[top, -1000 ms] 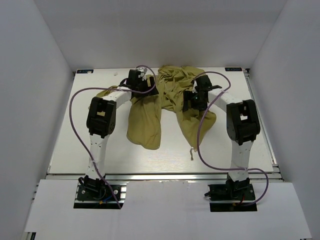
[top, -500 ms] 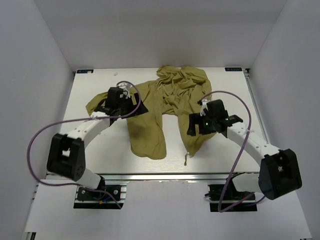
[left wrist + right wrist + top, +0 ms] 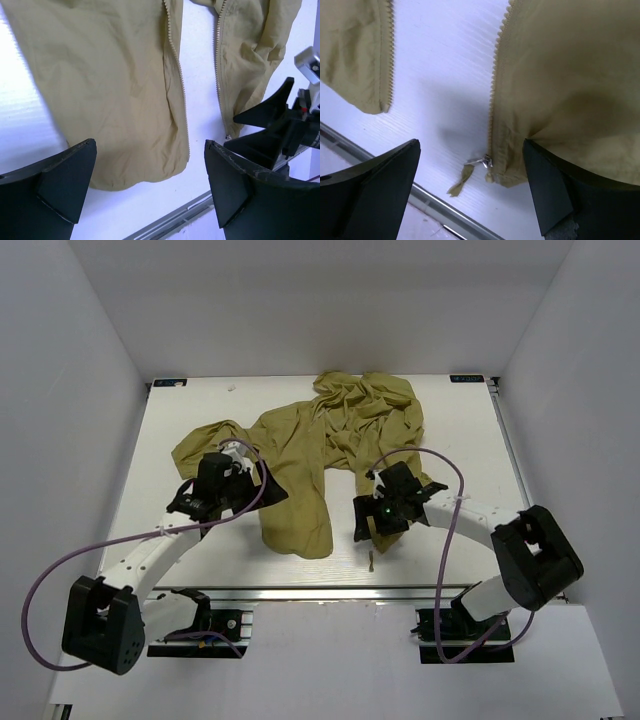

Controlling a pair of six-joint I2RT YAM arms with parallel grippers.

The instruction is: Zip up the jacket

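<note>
The olive jacket lies unzipped on the white table, hood at the back, its two front panels hanging toward the near edge with a gap between them. My left gripper is open and empty beside the left panel's outer edge. In the left wrist view it hovers over the left panel's hem. My right gripper is open and empty over the right panel's bottom corner. In the right wrist view the metal zipper slider with its fabric pull tab lies between the fingers, untouched.
The table's front metal rail runs close below both hems and shows in the right wrist view. White walls enclose the table. A sleeve spreads to the left. My right gripper's black body shows in the left wrist view.
Both arms swung from the back of the table toward the near edge. The jacket's front panels shifted slightly toward the near edge, a sleeve still lying out to the left. Both grippers now sit at the hems.
</note>
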